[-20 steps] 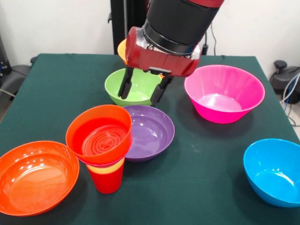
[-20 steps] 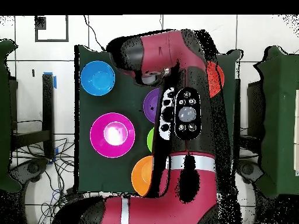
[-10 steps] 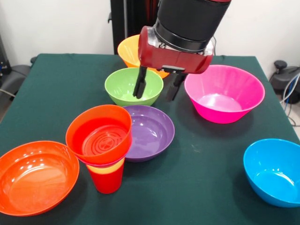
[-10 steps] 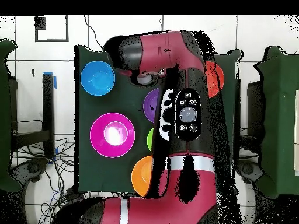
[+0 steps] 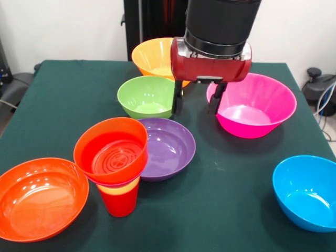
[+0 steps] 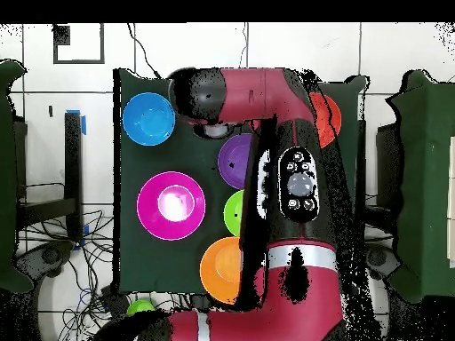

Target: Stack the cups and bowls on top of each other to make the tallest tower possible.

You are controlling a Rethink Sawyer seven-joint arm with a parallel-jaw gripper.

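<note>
My end effector (image 5: 195, 103) hangs spread and empty between green bowl (image 5: 149, 96) and magenta bowl (image 5: 251, 104). Past the purple bowl (image 5: 169, 147), the tower (image 5: 113, 160) looks top-heavy; I judge a nudge could topple it.

Lab (cables (image 6: 89, 257), tiled floor (image 6: 53, 89))

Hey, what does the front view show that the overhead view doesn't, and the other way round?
Only the front view shows the gripper, open and empty, between the green bowl and the pink bowl. It alone shows the tower: a red cup under nested bowls.

Only the overhead view shows the arm spanning the table and covering the tower's spot, plus the tiled floor and cables around the table.

Both show the blue bowl, pink bowl, purple bowl, green bowl and light orange bowl.
</note>
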